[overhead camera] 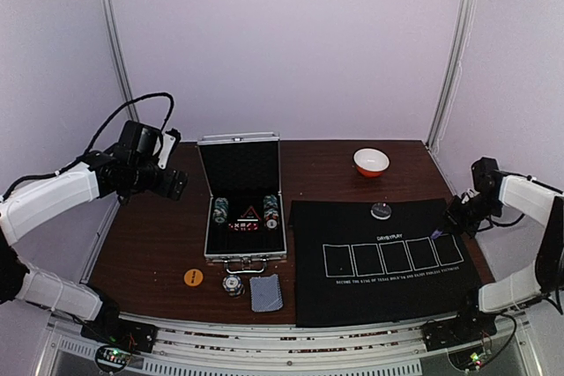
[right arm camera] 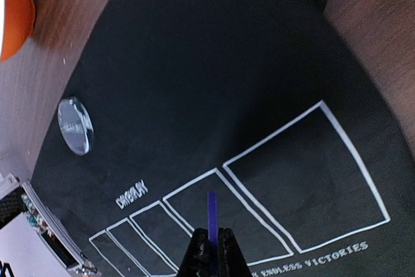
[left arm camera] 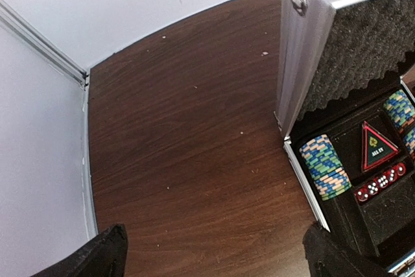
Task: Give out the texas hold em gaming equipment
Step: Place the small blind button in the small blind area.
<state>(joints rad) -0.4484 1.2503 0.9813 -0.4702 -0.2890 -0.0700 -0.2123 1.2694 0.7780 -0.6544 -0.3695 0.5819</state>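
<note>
The right gripper [right arm camera: 211,254] is pinching a thin purple-blue disc [right arm camera: 211,211] between almost closed fingertips. The disc is showing edge-on and standing upright out of the jaws. Gripper and disc are hovering over the black mat [overhead camera: 388,283], above its row of white card outlines [overhead camera: 394,257].

The left gripper [overhead camera: 172,184] is hanging wide open and holding nothing. Its two dark fingers [left arm camera: 97,254] are spreading over bare wooden table [left arm camera: 194,147], just left of the open silver case [overhead camera: 242,209].

Striped chips [left arm camera: 324,167] are sitting in the case's black lining. In front of the case, an orange disc [overhead camera: 193,277], a small chip stack [overhead camera: 233,285] and grey-blue playing cards [overhead camera: 265,292] are lying on the table. A grey disc [overhead camera: 381,210] is resting on the mat's far edge, near a white-and-orange bowl [overhead camera: 371,162].
</note>
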